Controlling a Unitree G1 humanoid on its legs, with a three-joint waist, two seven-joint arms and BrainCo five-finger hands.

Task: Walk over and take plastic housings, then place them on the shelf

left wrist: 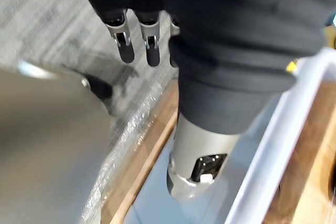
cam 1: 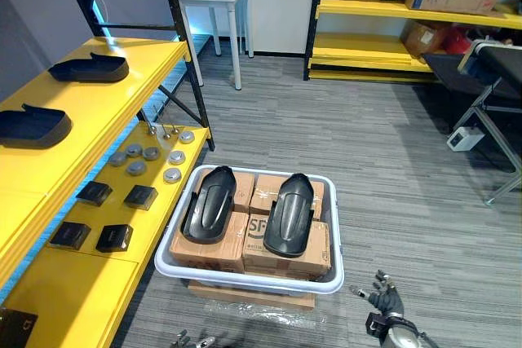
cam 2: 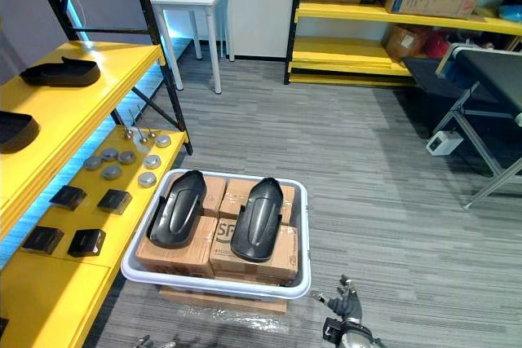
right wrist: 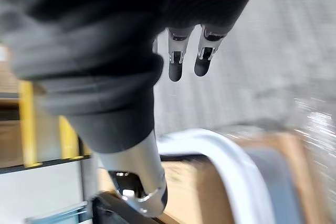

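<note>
Black, glossy and shaped like long scooped shells, the two plastic housings are the task's things: one (cam 1: 210,203) lies left of the other (cam 1: 290,213) in the lower centre of the left eye view, both hollow side up and side by side on brown cardboard boxes (cam 1: 289,254) packed into a white plastic tub (cam 1: 245,276). The boxes raise them to the level of the tub's rim, which probably makes them easier to reach from above. Along the left of the frame runs the yellow metal shelf (cam 1: 106,95). Two more black housings of the same kind, (cam 1: 91,68) and (cam 1: 33,125), already lie on its upper board, spaced apart with free board around them, so that looks like the place meant for the pair in the tub. The robot's left hand (left wrist: 149,48) hangs just outside the tub's near rim, its fingers straight, close beside each other and holding nothing. The right hand (cam 1: 385,297) shows in the lower right of the frame, over the grey carpet beside the tub, its fingers loosely spread and empty too. Neither hand touches a housing. The taking seems not yet begun, with both hands hanging low near the tub.
</note>
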